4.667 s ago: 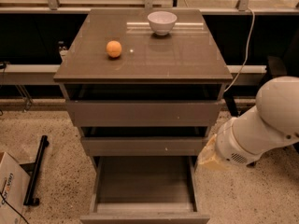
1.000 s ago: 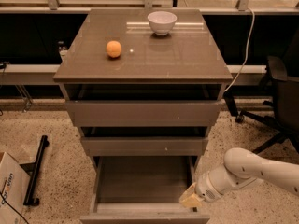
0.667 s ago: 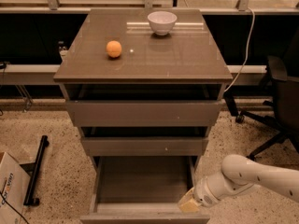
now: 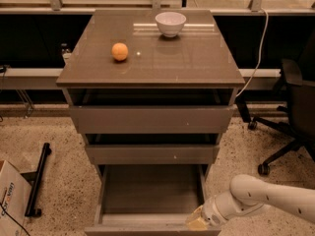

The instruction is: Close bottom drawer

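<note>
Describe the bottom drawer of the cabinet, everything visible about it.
The bottom drawer is the lowest of three, taupe grey-brown like the cabinet, and stands pulled far out toward the camera. Its deep rectangular tray lies open, with no contents visible. The plain front has no handle and is partly cut off by the picture's lower edge. The end effector sits at the front's right end, apparently against it; actual contact cannot be confirmed.
</note>
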Available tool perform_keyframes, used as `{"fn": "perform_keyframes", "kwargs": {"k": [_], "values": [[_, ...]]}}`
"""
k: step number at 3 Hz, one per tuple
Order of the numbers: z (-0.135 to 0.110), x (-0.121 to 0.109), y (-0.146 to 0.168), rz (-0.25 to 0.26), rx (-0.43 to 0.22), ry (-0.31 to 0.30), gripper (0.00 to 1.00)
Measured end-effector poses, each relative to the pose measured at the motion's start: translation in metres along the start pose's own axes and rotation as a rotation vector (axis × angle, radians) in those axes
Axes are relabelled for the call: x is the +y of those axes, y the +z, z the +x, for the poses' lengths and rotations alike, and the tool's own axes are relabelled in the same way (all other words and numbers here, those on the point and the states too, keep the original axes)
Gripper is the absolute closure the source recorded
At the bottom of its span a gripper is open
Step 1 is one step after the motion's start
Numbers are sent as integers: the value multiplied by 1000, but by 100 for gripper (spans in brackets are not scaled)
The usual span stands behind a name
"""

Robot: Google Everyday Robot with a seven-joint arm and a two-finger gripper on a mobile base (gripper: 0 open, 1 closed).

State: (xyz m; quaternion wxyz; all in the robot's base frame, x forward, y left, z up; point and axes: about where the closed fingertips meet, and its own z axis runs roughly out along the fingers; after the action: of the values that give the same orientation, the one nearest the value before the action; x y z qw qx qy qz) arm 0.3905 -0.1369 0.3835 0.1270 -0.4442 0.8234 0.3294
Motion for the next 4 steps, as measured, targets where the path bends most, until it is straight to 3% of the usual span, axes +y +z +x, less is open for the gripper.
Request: {"fn": "perform_keyframes", "kwargs": {"k": [4], "values": [[54, -35, 60, -41, -53, 110, 100]]}}
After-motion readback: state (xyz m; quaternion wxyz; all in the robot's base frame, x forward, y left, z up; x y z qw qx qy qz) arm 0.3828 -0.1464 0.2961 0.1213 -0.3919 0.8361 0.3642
